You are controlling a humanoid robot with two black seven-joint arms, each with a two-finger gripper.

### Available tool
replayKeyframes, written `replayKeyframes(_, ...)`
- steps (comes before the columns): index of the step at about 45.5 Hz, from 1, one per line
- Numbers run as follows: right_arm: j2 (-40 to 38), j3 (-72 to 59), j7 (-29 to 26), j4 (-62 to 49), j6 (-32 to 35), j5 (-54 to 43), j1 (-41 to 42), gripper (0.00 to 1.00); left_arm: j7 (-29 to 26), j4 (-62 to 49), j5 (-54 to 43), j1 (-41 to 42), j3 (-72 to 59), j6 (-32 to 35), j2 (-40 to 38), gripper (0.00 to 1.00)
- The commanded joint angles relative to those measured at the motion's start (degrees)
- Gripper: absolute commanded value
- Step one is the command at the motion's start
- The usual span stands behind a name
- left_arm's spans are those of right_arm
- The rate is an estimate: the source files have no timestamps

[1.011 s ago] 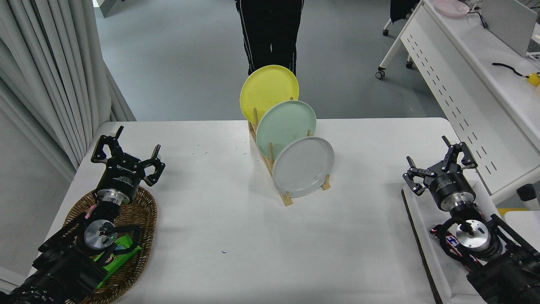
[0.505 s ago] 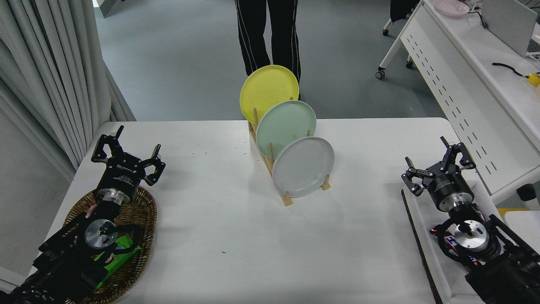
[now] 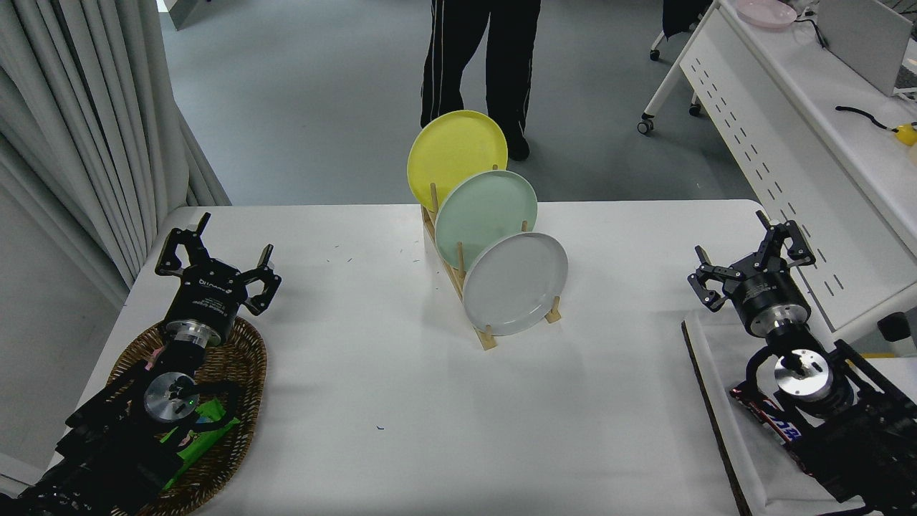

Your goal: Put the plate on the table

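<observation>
We see the grey plate (image 3: pixel 515 284) standing on edge in a wooden rack (image 3: pixel 488 337) near the middle of the tabletop (image 3: pixel 401 401). It is not lying flat: it leans back in the rack's nearest slot, its eating side turned toward us and a little to the right, with its rim touching the rack at the bottom. Being round, it has no long axis of its own; the row it belongs to runs diagonally, from the near right to the far left.

Just behind it, partly overlapped by it, stands a mint green plate (image 3: pixel 484 213), and behind that a yellow plate (image 3: pixel 454 156), both tilted the same way. The yellow one rises past the tabletop's far edge.

To the right, well apart from the rack, we see the right gripper (image 3: pixel 752 263) raised near the tabletop's right edge. Its fingers are spread wide and hold nothing. Below its arm lies a flat white tray (image 3: pixel 723 416) with a dark edge, with a wrapped snack bar (image 3: pixel 777 424) showing under the arm.

At the lower left, the left gripper (image 3: pixel 215 266) is parked above the far end of a woven basket (image 3: pixel 236 401). Its fingers are also spread wide and empty. A green packet (image 3: pixel 208 423) lies in the basket under the arm.

Beyond the tabletop's far edge, we see a person's legs (image 3: pixel 483 57) in dark trousers on the grey floor. A white desk (image 3: pixel 802 143) with a perforated panel stands at the upper right, and pale curtains (image 3: pixel 79 143) hang at the left.
</observation>
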Motion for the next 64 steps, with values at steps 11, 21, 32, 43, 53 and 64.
replayKeyframes(11,-9.0,-45.5,0.0,2.4,-7.7,27.1,16.5,1.0,0.0,0.0,0.0,0.0,0.0,0.0,0.0,1.0)
replayKeyframes(21,-11.2,-53.2,0.0,5.4,-7.7,27.6,21.6,1.0,0.0,0.0,0.0,0.0,0.0,0.0,0.0,1.0)
replayKeyframes(32,-12.2,-66.8,0.0,8.0,-7.7,28.1,29.1,1.0,0.0,0.0,0.0,0.0,0.0,0.0,0.0,1.0)
replayKeyframes(43,-18.0,-74.1,-0.1,17.8,-7.8,29.5,35.1,1.0,0.0,0.0,0.0,0.0,0.0,0.0,0.0,1.0)
replayKeyframes(53,-18.1,-82.9,-1.5,22.0,-11.5,37.5,41.3,1.0,0.0,0.0,0.0,0.0,0.0,0.0,0.0,1.0)
replayKeyframes(64,-14.8,-78.7,-18.5,21.8,-11.4,37.9,43.2,1.0,0.0,0.0,0.0,0.0,0.0,0.0,0.0,1.0)
